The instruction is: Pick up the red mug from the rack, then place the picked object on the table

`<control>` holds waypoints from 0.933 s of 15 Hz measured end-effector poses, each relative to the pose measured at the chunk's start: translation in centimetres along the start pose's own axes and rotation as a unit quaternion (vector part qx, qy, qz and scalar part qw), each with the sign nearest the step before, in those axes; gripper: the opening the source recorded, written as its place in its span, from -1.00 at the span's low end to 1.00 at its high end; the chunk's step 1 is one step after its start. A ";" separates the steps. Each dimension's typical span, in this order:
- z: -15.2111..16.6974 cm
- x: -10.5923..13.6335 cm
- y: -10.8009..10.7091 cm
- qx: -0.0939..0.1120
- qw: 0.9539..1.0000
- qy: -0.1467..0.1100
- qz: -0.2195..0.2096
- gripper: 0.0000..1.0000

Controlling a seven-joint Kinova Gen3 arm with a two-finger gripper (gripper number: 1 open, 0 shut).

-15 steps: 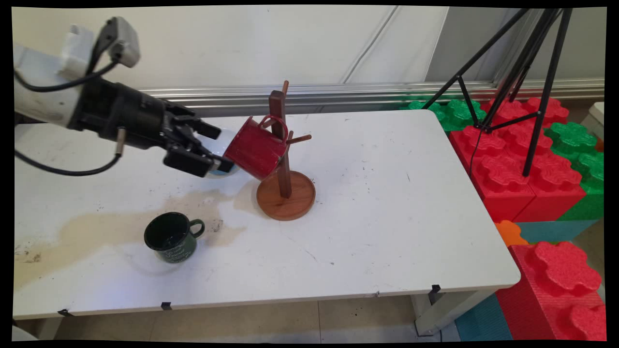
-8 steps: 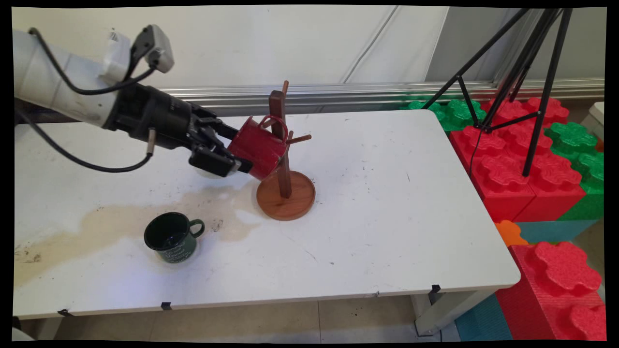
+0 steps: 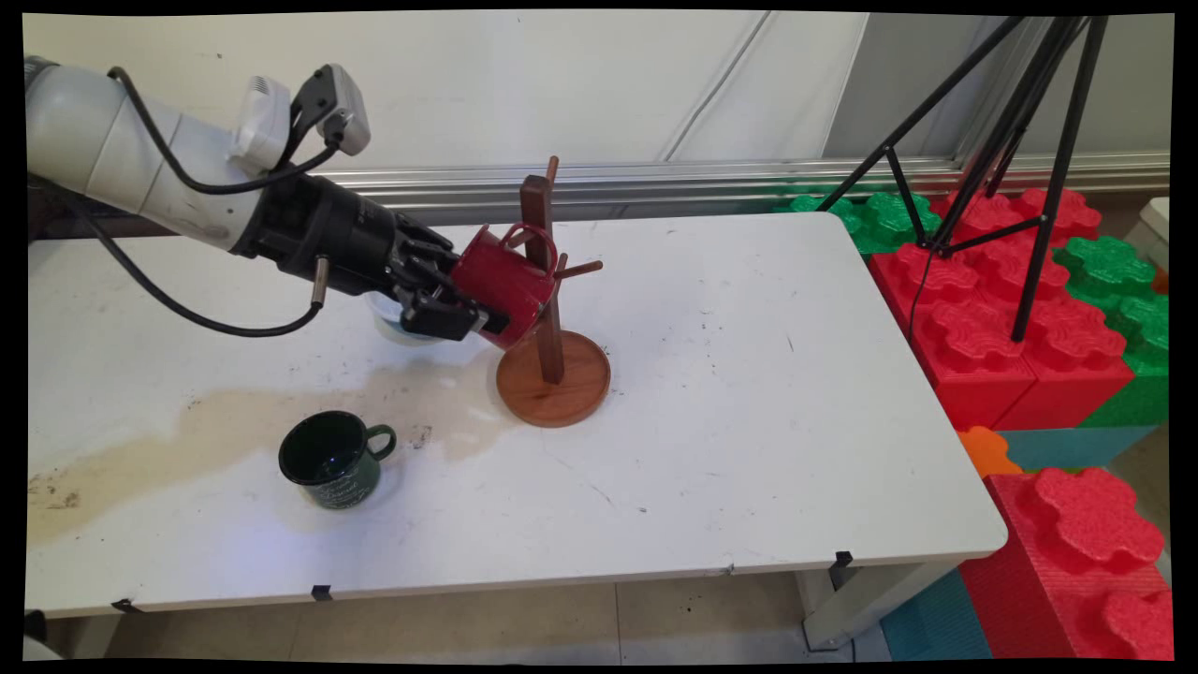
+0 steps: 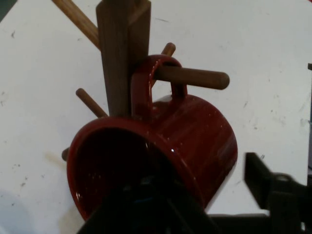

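A red mug (image 3: pixel 510 281) hangs by its handle on a peg of the wooden mug tree (image 3: pixel 540 234), tilted with its mouth facing up-left. My gripper (image 3: pixel 474 298) has reached the mug's mouth from the left. In the hand view the red mug (image 4: pixel 195 131) fills the middle, its handle looped over a peg of the mug tree (image 4: pixel 119 58). The gripper (image 4: pixel 209 202) is closed. One finger (image 4: pixel 146 202) sits inside the mug's mouth. The other finger (image 4: pixel 270 187) stands outside the wall.
A dark green mug (image 3: pixel 332 461) stands upright on the white table (image 3: pixel 749 421), front left, beside a brownish stain. A white bowl (image 3: pixel 391 323) lies partly hidden behind the gripper. Red and green foam blocks (image 3: pixel 1011 309) and a black tripod (image 3: pixel 1029 140) stand to the right.
The arm has moved right, toward the mug tree. The gripper went from a short way left of the red mug to straddling its rim. The mug still hangs on its peg.
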 end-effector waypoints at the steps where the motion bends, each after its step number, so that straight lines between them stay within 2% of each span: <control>1: 0.1 0.0 0.0 -0.002 1.000 0.000 0.002 -1.00; 14: -1.0 1.0 0.9 -0.029 1.000 0.008 -0.003 -1.00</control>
